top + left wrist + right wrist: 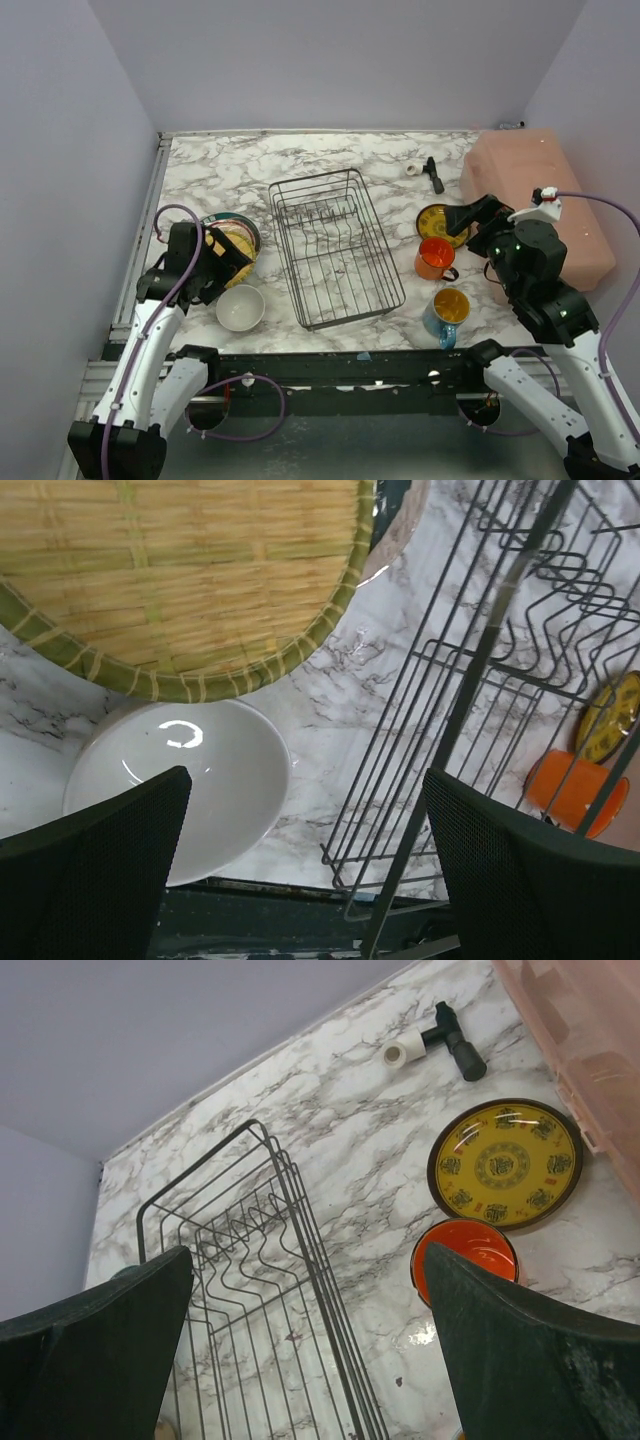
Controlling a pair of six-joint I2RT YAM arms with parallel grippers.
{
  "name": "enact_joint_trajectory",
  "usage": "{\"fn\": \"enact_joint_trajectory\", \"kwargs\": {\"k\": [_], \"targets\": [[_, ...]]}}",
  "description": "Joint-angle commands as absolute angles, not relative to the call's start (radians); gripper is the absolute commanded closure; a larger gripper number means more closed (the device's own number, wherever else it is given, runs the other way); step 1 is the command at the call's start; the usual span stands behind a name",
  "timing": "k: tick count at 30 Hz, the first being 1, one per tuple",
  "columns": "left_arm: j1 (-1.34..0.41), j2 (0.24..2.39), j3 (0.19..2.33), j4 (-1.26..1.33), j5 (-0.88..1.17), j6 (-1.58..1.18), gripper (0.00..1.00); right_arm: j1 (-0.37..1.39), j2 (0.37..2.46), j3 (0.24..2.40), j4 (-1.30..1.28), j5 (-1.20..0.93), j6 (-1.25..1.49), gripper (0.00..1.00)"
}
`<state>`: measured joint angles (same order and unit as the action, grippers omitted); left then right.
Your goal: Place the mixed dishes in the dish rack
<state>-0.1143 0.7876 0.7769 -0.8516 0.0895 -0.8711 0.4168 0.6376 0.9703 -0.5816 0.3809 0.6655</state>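
Left end effector (pixel 305 778) hanging spread, empty, right end effector (pixel 308 1250) likewise; seemingly choosing first dish, next needing descent onto bowl (pixel 200 765) beneath left.

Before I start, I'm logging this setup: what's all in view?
dish rack: one, black, centre
plate stack: count unclear, yellow top, left of rack
bowl: one, white, beside stack
small plate: one, yellow, right of rack
orange mug: one, orange, beside small plate
blue mug: one, blue, near right
box: one, pink, far right
tool: one, black, far side
roll: one, white, beside tool
left arm: one, white-and-black, jaws open near stack
right arm: one, white-and-black, jaws open near small plate
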Motion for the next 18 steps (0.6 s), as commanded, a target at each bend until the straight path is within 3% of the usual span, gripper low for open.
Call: {"fn": "enact_joint_trajectory", "kwargs": {"k": [1, 7, 11, 18], "targets": [[-0.184, 0.839, 0.739, -0.862, 0.019, -1.026, 0.01, 0.411, 0.649, 0.954, -0.560, 0.330, 0.677, 0.00], [-0.350, 1.004, 0.774, -0.870, -0.087, -1.138, 0.03, 0.411, 0.664, 0.942, -0.563, 0.322, 0.679, 0.00], [-0.368, 1.136, 0.788, -0.889, -0.067, -1.178, 0.09, 0.411, 0.662, 0.936, -0.570, 0.331, 0.677, 0.00], [-0.371, 1.249, 0.771, -0.823, -0.064, -1.211, 0.32, 0.411, 0.643, 0.931, -0.580, 0.359, 0.665, 0.00]]}}
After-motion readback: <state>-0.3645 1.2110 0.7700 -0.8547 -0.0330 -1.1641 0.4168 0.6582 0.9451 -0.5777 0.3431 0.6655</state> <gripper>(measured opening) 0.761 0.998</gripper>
